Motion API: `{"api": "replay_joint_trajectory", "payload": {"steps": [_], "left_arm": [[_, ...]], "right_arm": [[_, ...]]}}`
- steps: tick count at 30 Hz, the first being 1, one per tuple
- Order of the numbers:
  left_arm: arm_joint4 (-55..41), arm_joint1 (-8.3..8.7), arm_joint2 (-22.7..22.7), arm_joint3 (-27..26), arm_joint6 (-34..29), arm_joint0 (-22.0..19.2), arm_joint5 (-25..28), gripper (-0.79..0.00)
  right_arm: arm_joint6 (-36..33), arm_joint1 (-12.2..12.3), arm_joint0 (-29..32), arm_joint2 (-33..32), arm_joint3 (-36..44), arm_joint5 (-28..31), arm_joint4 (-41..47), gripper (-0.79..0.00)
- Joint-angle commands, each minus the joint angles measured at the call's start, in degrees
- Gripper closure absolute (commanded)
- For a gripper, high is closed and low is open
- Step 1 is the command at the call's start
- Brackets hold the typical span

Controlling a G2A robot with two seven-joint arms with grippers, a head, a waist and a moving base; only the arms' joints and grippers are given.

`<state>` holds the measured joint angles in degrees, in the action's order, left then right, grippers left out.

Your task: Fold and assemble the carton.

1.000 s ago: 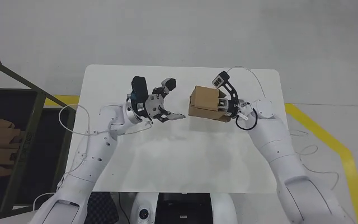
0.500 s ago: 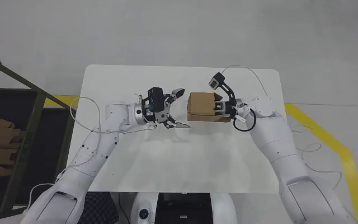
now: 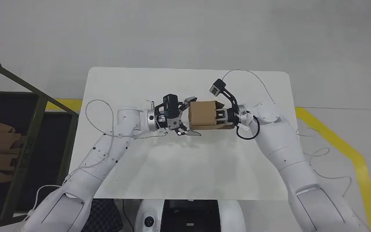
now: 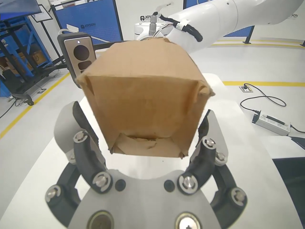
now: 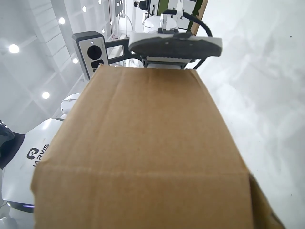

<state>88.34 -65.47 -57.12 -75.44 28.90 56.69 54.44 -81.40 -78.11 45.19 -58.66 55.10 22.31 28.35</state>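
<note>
White tabletop (image 3: 145,174) carried the whole job, with the carton (image 4: 143,101) about mid-table between both arms. Nearest in, the left gripper (image 3: 190,116) sat spread wide, one pad just beside each side wall of the carton's near end, no clear contact seen. That near end looked only partly closed: the flap was folded in, but a ragged gap showed along its lower edge, with crumpled board inside and frayed corners. At the far end the right gripper (image 3: 228,116) appeared pinched on the carton's wall, holding it slightly tilted. Risks, as judged: if the left jaws closed on those unsupported side walls they could buckle the box rather than seat the flap. A push along the box's length could slide it out of the right-hand pinch or skew it. The worn corners could tear, and the loose inner flap could jam and leave the end gaping. As for writing, the carton's visible faces were plain, with no label or print. Farthest back, blue barrier panels (image 4: 90,17) bore a logo with lettering, not transcribed here.
</note>
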Motion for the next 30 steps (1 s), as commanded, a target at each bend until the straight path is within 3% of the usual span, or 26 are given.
{"api": "replay_joint_trajectory", "payload": {"steps": [1, 6, 15, 22, 30], "left_arm": [[0.02, 0.00, 0.18, 0.08, 0.30, -0.01, -0.11, -0.785], [0.23, 0.10, 0.41, 0.40, 0.81, 0.20, -0.27, -0.785], [-1.78, 0.22, 0.11, 0.55, 0.68, 0.76, -0.76, -0.659], [-2.72, 0.32, -0.05, 0.32, 0.44, 1.00, -0.78, -0.671], [-4.02, 0.45, -0.36, 0.35, 0.30, 1.44, -0.72, -0.591]], "right_arm": [[0.16, -0.01, -0.03, 0.18, -0.03, 0.06, 0.03, 0.000], [0.45, 0.01, -0.20, 0.58, -0.27, 0.08, 0.04, 0.000], [1.01, -0.02, -0.72, 1.32, -0.87, 0.18, 0.05, 0.000], [1.52, 0.01, -1.08, 1.62, -1.29, 0.37, 0.01, 0.000], [2.36, 0.24, -1.40, 1.62, -1.48, 0.95, -0.89, 0.000]]}}
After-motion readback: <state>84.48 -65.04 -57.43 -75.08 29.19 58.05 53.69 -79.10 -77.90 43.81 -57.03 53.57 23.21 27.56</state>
